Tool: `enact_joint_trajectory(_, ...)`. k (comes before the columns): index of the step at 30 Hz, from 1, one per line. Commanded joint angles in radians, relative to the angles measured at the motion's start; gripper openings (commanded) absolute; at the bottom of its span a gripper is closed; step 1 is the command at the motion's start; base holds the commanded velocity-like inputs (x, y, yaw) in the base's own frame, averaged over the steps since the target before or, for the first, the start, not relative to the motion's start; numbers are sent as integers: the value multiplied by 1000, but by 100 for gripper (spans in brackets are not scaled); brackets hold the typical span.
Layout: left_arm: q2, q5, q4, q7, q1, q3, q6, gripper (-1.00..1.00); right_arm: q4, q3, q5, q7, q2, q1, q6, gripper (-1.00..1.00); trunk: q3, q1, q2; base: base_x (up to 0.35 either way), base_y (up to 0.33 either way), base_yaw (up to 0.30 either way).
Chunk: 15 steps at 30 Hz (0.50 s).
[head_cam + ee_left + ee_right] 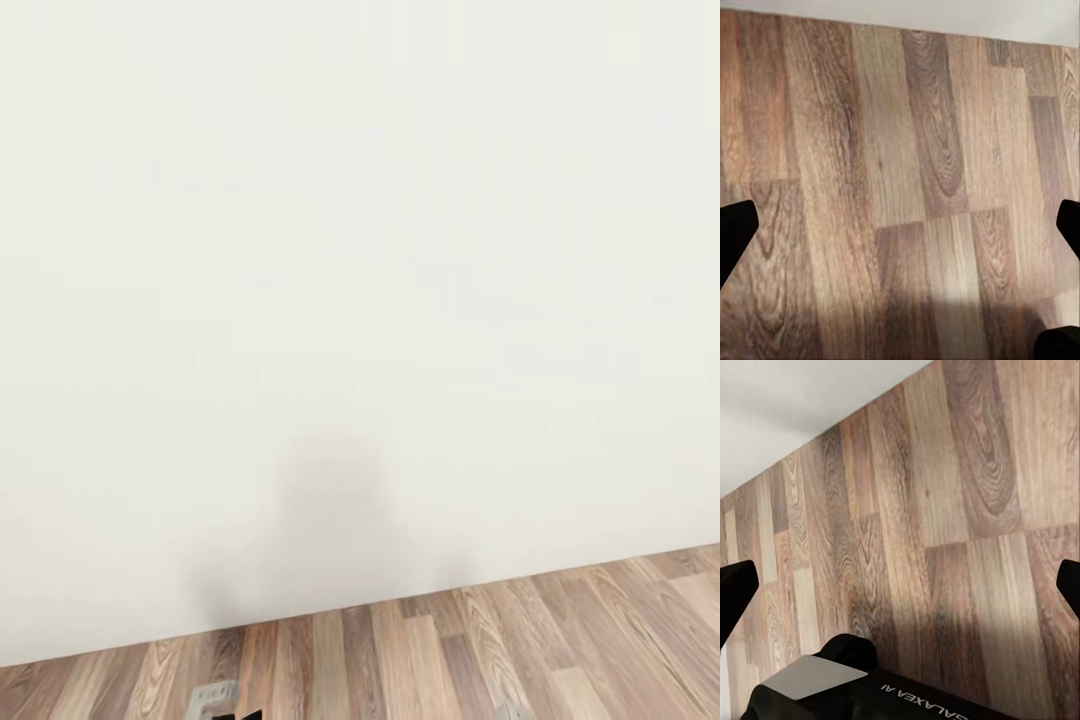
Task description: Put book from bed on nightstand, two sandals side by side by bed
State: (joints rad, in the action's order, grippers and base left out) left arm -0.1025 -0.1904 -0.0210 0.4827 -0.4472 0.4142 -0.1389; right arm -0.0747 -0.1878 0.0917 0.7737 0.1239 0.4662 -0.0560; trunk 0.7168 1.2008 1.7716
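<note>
I face a plain white wall (360, 300) of the bedroom, with a strip of wood-plank floor (520, 640) below it. The book, the bed, the nightstand and the two sandals are out of view. My left gripper (900, 229) hangs open over bare planks, its black fingertips (735, 232) far apart at the picture's edges. My right gripper (900, 589) is open too, with nothing between its fingers (735, 596), above the floor near the wall's foot.
The wall's lower edge (945, 22) runs close ahead of both arms. My own dark base with white lettering (907, 697) lies under the right gripper. A small grey and black robot part (225, 702) pokes in at the head view's lower edge.
</note>
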Motion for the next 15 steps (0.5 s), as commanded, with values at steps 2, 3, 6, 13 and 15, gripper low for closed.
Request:
enact_joint_trajectory(2, 0, -11, 1, 1, -1, 8, -5, 100, -5, 4, 10, 4, 0, 2, -6, 100, 1, 1, 0, 326, 0, 0)
enact_joint_trajectory(3, 0, -11, 1, 1, -1, 8, -5, 100, -5, 4, 10, 4, 0, 2, -6, 100, 1, 1, 0, 326, 0, 0)
enact_joint_trajectory(6, 0, -11, 1, 1, -1, 8, -5, 100, -5, 4, 10, 4, 0, 2, -6, 100, 1, 1, 0, 326, 0, 0)
enact_joint_trajectory(13, 0, -11, 1, 1, -1, 8, -5, 100, -5, 4, 10, 4, 0, 2, -6, 100, 1, 1, 0, 326, 0, -6)
enact_joint_trajectory(15, 0, -11, 1, 2, -1, 8, -5, 100, -5, 4, 10, 4, 0, 2, -6, 100, 1, 1, 0, 325, 0, -144)
